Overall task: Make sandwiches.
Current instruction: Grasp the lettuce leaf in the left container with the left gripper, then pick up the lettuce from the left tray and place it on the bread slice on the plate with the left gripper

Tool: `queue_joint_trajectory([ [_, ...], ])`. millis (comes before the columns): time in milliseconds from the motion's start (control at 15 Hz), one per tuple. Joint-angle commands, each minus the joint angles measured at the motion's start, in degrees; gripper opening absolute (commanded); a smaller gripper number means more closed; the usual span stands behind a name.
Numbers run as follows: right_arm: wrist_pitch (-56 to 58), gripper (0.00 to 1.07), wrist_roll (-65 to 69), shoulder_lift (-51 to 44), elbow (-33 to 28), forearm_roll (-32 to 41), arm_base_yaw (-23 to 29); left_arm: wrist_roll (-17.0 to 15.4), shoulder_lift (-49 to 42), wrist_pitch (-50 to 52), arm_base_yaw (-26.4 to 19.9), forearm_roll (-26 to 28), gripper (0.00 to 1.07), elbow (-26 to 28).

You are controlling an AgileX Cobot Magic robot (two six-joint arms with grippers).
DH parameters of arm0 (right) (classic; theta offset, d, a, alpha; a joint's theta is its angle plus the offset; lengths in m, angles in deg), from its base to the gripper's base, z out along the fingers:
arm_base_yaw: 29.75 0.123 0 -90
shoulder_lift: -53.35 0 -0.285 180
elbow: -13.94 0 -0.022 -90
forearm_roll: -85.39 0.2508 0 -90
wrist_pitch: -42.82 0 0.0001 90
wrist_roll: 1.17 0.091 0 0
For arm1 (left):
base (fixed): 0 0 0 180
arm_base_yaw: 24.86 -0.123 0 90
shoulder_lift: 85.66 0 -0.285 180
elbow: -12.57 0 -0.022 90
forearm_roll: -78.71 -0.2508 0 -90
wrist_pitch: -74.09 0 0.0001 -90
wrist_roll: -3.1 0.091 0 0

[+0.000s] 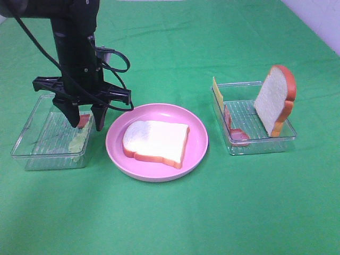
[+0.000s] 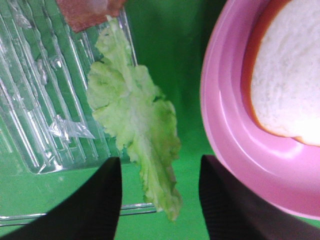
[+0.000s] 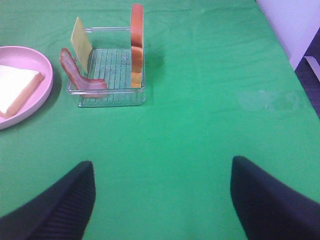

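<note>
One bread slice [image 1: 155, 141] is lying flat on the pink plate [image 1: 197, 154]. The left claw [image 1: 86, 125] is hovering over the left tray [image 1: 32, 146], half open and gripping nothing. Right under it a lettuce leaf [image 2: 132, 112] is kinda drooping over the tray's plate-side edge, with a bacon strip [image 2: 85, 12] just beside it. The right tray [image 1: 263, 142] is holding a second bread slice [image 1: 272, 98] standing upright, a cheese slice [image 1: 217, 93] and a second bacon strip [image 1: 236, 133]. The right claw [image 3: 160, 172] is hanging wide open over the green desk [image 3: 200, 115].

Bright green tablecloth [image 1: 175, 223], evenly lit
</note>
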Motion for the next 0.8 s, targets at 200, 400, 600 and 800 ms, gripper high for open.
queue_joint_trajectory([
  [200, -0.4, 0.71, -0.7, -0.9, -0.1, 0.2, -0.2, -1.2, 0.3, 0.4, 0.2, -0.9, 0.11, -0.6],
  [400, -0.4, 0.71, -0.7, -0.9, -0.1, 0.2, -0.2, -1.4, 0.3, 0.4, 0.2, -1.3, 0.0, -0.6],
  [600, -0.4, 0.71, -0.7, -0.9, -0.1, 0.2, -0.2, -1.1, -0.7, -0.6, 0.2, -0.7, 0.0, -0.6],
  [800, -0.4, 0.71, -0.7, -0.9, -0.1, 0.3, -0.2, -0.2, -5.6, -0.2, 0.2, 1.2, 0.0, -0.6],
])
